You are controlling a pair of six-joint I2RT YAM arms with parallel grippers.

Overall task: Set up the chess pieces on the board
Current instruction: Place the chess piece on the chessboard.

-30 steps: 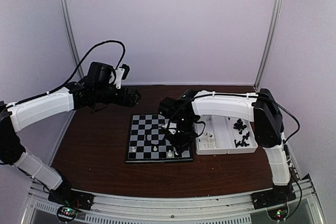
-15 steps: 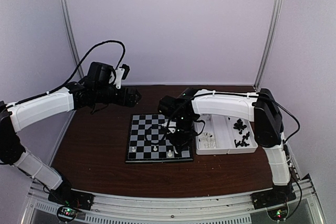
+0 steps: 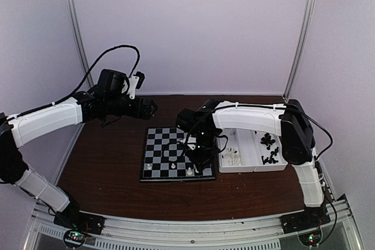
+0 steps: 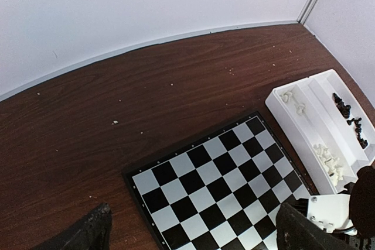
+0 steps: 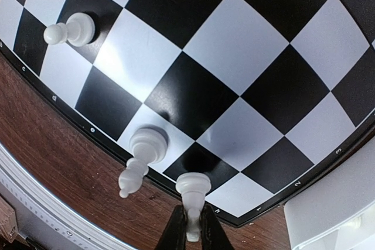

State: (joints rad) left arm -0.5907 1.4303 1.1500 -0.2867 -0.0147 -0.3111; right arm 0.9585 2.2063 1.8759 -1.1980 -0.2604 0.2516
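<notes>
The board [image 3: 170, 144] lies mid-table and shows in the left wrist view [image 4: 222, 180] too. My right gripper [image 3: 200, 156] is over the board's near right corner. In the right wrist view it [image 5: 193, 229] is shut on a white chess piece [image 5: 193, 188], upright, with its base at a black edge square. I cannot tell whether it touches. A white bishop [image 5: 142, 151] stands on the neighbouring square and a white pawn [image 5: 73, 28] further along. My left gripper [image 3: 153, 108] hovers open and empty beyond the board's far left corner, fingers [image 4: 88, 232] spread wide.
A white two-compartment tray [image 3: 249, 167] sits right of the board, with white pieces [image 3: 231, 155] in the left compartment and black pieces [image 3: 269, 147] in the right one. It shows in the left wrist view [image 4: 304, 130]. Its corner [image 5: 334, 221] is close to my right gripper.
My right gripper has shifted slightly left and down over the board's near right corner with the white piece in it. The left arm has not moved.
</notes>
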